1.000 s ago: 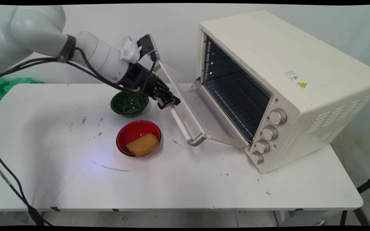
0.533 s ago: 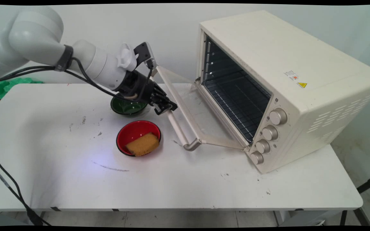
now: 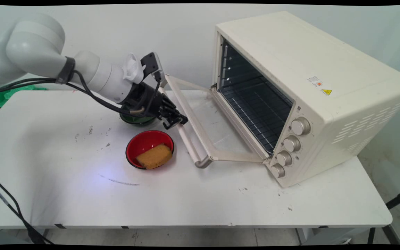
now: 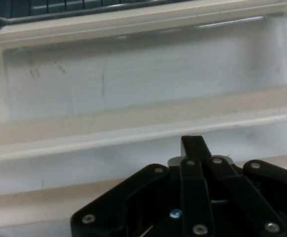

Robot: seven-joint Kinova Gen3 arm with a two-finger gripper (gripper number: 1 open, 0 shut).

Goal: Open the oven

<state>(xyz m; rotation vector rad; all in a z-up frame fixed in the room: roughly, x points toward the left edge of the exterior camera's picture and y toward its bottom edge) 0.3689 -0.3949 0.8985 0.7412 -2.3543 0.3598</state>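
Counter (image 3: 64,194): white, scuffed, grey marks towards the near edge.

Red bowl (image 3: 141,142): approx. centre of the counter, upright. Holds a tan sponge-like block (image 3: 154,156), tilted against the bowl's near-right wall.

Oven door (image 3: 207,121): glass pane in a cream frame, hinged at the oven's lower front edge, lowered almost flat just above the counter. Door handle (image 3: 189,143): cream bar w/ metal end brackets, along the door's free edge, just right of the red bowl.

Hand (image 3: 176,120): black, at the handle bar's middle, above and behind the red bowl. Hand view: fingers (image 4: 195,148) drawn together at the handle bar (image 4: 133,132), pane beyond. Whether the fingers clamp the bar or only press on it: cannot tell.

Green bowl (image 3: 138,119): behind the red bowl, mostly hidden under the wrist.

Toaster oven (image 3: 311,86): cream, right half of the counter towards the far edge, cavity open, wire rack (image 3: 255,107) inside, four knobs (image 3: 292,143) on the front right panel.
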